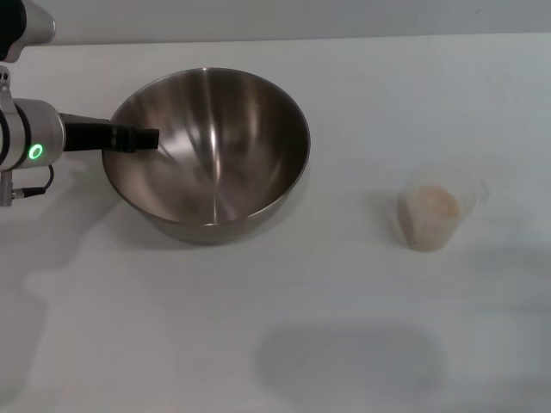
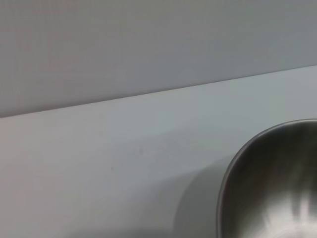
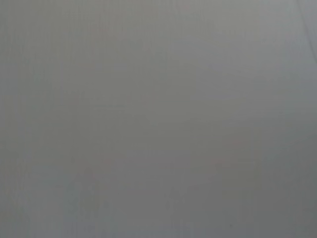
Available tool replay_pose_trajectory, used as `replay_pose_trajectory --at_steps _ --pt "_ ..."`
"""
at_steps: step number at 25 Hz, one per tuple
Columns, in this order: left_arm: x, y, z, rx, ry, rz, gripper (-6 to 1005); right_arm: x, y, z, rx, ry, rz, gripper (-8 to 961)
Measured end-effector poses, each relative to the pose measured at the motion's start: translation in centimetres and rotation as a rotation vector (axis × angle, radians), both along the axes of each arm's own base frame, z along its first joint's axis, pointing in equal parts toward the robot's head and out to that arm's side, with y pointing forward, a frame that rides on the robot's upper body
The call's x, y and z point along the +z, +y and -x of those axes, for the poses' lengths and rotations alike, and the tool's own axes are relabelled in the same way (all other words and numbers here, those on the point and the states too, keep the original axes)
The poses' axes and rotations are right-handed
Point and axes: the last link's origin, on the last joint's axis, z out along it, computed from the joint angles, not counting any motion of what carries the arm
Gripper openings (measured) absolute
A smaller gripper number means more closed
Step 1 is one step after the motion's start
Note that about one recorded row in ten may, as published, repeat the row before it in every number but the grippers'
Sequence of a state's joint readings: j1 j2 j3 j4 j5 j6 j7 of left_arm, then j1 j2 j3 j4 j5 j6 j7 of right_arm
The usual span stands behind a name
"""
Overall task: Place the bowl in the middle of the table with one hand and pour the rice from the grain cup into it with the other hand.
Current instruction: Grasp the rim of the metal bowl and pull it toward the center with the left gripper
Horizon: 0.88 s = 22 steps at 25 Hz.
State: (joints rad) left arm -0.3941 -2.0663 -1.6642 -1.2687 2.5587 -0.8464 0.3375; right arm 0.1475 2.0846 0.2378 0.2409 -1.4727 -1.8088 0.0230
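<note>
The large steel bowl (image 1: 211,155) stands on the white table (image 1: 344,103), left of the middle. My left gripper (image 1: 131,138) reaches in from the left, and its black fingers (image 1: 142,138) lie over the bowl's left rim, still open. The bowl's rim also shows in the left wrist view (image 2: 233,168). The small clear grain cup (image 1: 435,206) stands upright to the right of the bowl, well apart from it. It holds a heap of pale rice (image 1: 430,209). My right gripper is out of view, and the right wrist view shows only a plain grey surface.
The table's far edge meets a grey wall (image 2: 148,44) behind the bowl. A soft shadow (image 1: 344,357) lies on the tabletop near the front, below the gap between bowl and cup.
</note>
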Motion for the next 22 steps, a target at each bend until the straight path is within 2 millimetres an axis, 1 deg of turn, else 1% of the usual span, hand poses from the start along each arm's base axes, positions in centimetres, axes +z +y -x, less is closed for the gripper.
replay_pose_trajectory --at_steps 12,17,22 --pt "0.14 0.29 -0.51 -0.018 0.005 -0.002 648 0.05 0.42 0.05 0.001 0.002 -0.001 753" --pt "0.21 0.39 -0.6 -0.02 0.007 -0.004 519 0.09 0.64 0.0 -0.003 0.001 0.0 753" --pt "0.27 0.39 -0.55 -0.019 0.008 -0.002 474 0.18 0.75 -0.03 -0.003 -0.002 -0.001 753"
